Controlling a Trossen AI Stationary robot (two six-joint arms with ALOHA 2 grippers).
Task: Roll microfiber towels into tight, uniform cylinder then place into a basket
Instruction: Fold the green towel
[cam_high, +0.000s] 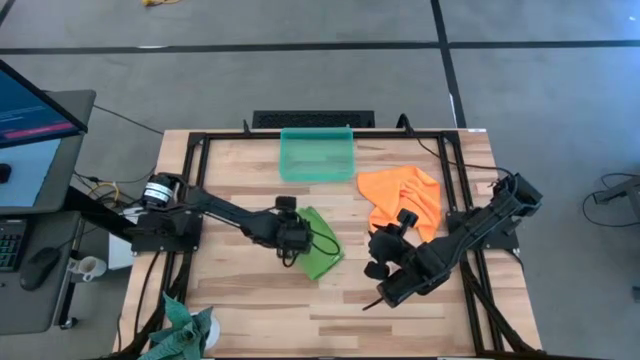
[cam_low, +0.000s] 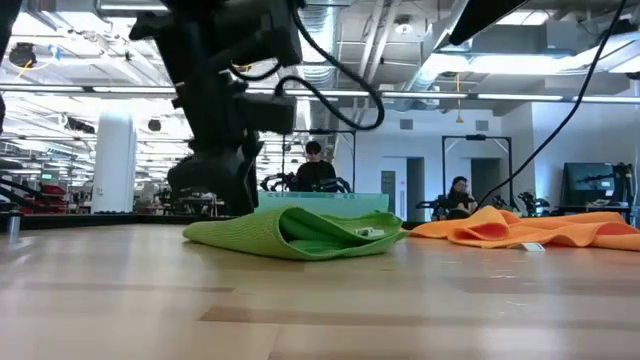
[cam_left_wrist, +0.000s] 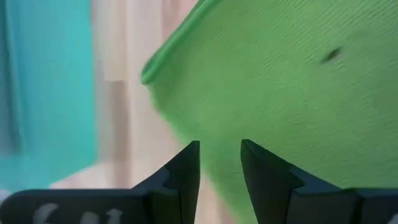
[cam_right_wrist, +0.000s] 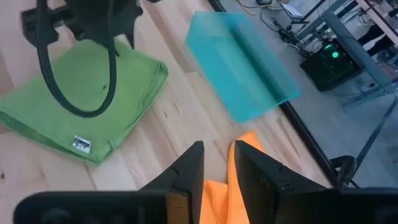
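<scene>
At the tabletop's (cam_high: 240, 310) near left corner lies a darker teal-green cloth (cam_high: 180, 335), well apart from both arms. The left gripper (cam_high: 293, 238) is low over the middle of the tabletop, at the left edge of the lime green towel (cam_high: 320, 255); its jaws stand slightly spread with a narrow gap and nothing between them, and in the left wrist view the green fabric (cam_left_wrist: 280, 93) fills the space just ahead of and beyond the fingertips (cam_left_wrist: 189, 155). In the low view the towel (cam_low: 300, 235) lies folded in a low, loose heap, not a tight cylinder, with the dark left gripper (cam_low: 215, 190) hovering just above its left end. Beyond the left jaws, toward the far edge, sits the teal basket (cam_high: 318, 155), with no towel in it. The orange towel (cam_high: 402, 198) lies crumpled to the basket's right, apart from the green one. The right gripper (cam_high: 385, 250) hangs just this side of the orange towel, jaws a little spread and holding nothing; the right wrist view shows orange cloth (cam_right_wrist: 217, 199) directly under them, with the basket (cam_right_wrist: 239, 65) and green towel (cam_right_wrist: 81, 112) farther ahead.
</scene>
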